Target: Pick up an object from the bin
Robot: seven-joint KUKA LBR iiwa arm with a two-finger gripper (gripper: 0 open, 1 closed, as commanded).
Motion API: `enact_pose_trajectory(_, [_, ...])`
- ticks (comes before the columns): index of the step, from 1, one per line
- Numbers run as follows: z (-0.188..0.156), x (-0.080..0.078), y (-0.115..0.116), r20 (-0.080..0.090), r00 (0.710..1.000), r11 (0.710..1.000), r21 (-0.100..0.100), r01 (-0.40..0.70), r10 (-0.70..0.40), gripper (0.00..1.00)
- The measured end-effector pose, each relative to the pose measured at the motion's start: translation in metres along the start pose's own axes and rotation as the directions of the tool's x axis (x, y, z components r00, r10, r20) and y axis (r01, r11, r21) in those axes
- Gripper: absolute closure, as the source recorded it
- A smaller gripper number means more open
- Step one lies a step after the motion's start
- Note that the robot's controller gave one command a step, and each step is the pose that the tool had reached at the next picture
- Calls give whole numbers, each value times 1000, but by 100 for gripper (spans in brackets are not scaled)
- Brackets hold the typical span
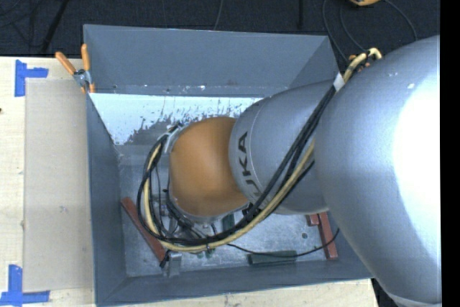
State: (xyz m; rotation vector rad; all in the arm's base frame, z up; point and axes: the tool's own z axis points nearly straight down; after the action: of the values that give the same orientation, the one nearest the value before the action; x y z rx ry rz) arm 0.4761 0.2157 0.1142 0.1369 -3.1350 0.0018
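Your silver arm (374,154) reaches into the bin (208,57), pincer (188,230) beneath its orange wrist cover (205,165); you cannot tell its opening. Reddish-brown strip (142,230) just beside it, dark stick (272,257) near.

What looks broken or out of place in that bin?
Nothing stands out. A reddish-brown flat stick lies slanted by the left wall of the grey metal bin, and a dark slender rod lies near its front wall, just loose clutter.

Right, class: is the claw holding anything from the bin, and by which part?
It cannot be told: the arm's orange cover sits over the claw, low at the bin's front left, beside a reddish-brown strip.
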Motion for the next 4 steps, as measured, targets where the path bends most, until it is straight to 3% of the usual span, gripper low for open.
enact_pose_trajectory(1, [5,-1,-46,-1,997,997,-1,76,-76,0])
enact_pose_trajectory(2, [20,-13,-82,2,973,973,3,232,-232,0])
enact_pose_trajectory(3, [-8,-4,-87,-2,983,983,-1,183,-183,0])
enact_pose_trajectory(4, [-31,-18,-135,4,969,969,-1,247,-247,0])
